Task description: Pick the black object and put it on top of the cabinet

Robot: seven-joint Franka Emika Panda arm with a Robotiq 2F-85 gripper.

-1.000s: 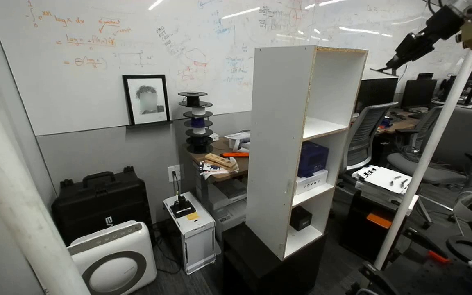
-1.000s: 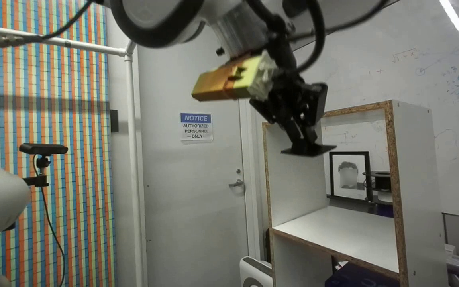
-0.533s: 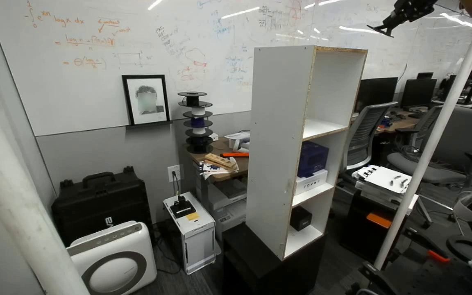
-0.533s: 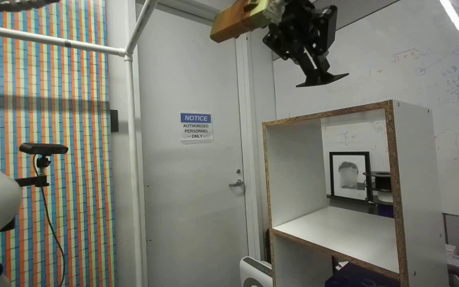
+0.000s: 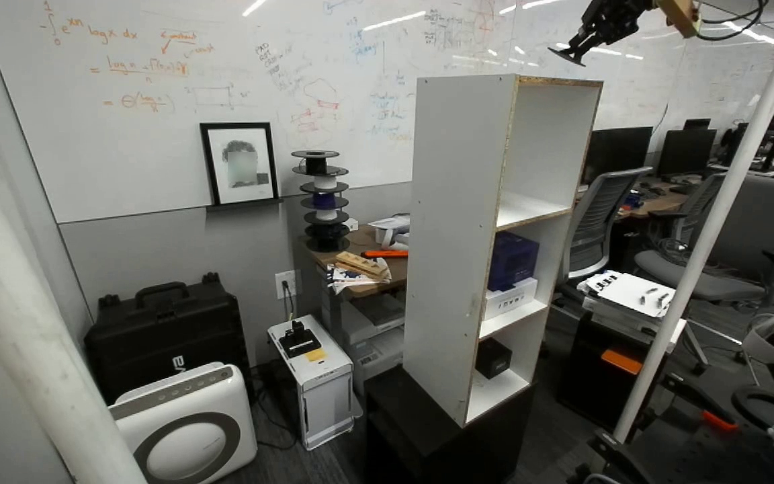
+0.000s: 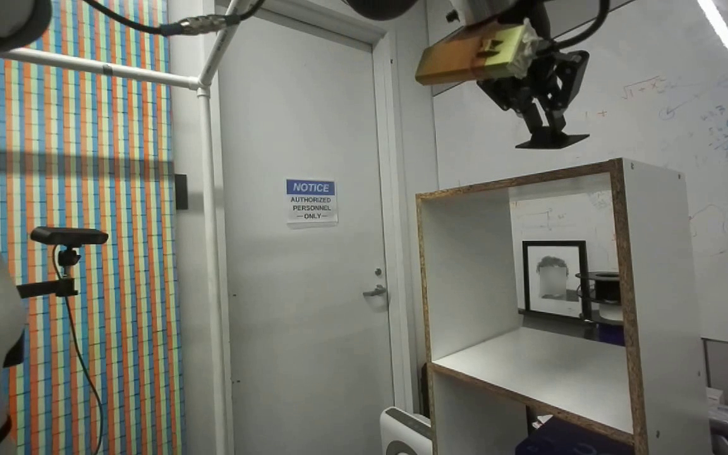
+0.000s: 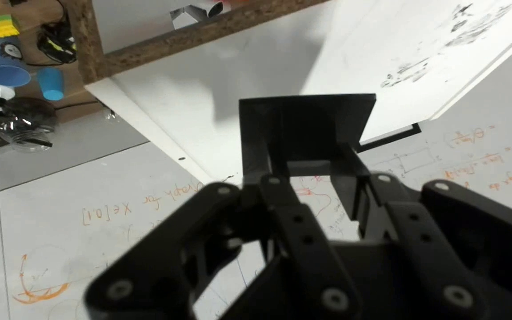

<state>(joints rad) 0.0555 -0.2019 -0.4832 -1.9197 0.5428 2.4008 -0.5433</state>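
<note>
1. Jaws pinch one flat black object (image 6: 552, 138), higher than the tall white chipboard cabinet (image 6: 661, 284), apart from it.
2. Cabinet top (image 7: 362, 58): smudged white.
3. Cabinet's middle compartment: one dark-blue box (image 5: 513, 260) on one white box (image 5: 514, 297); bottom: one black box (image 5: 494, 357).
4. Behind the cabinet: one long whiteboard (image 5: 360, 101).

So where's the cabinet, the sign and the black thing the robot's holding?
Cabinet (image 5: 457, 235): in an exterior view, side panel.
Sign (image 6: 311, 202): in an exterior view, lettered middle.
Black thing (image 7: 307, 126): in the wrist view, flat face.
</note>
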